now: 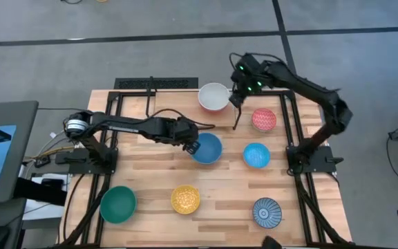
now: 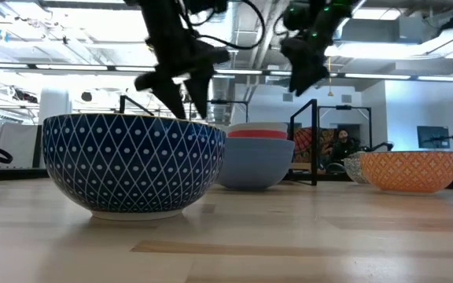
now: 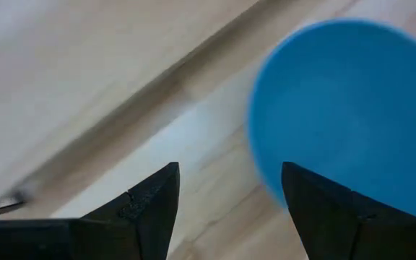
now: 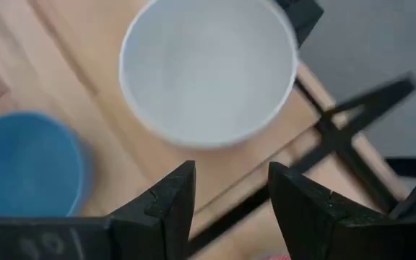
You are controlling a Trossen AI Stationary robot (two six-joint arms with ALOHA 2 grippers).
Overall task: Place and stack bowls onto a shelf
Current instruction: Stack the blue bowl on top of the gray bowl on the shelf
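Overhead, the left gripper (image 1: 191, 146) hangs with fingers spread and empty beside the blue bowl (image 1: 207, 148) at mid-table, while the right gripper (image 1: 237, 99), also spread, hovers near the white bowl (image 1: 213, 97) on the shelf (image 1: 150, 104). Closing off-centre could nudge the blue bowl's rim away.
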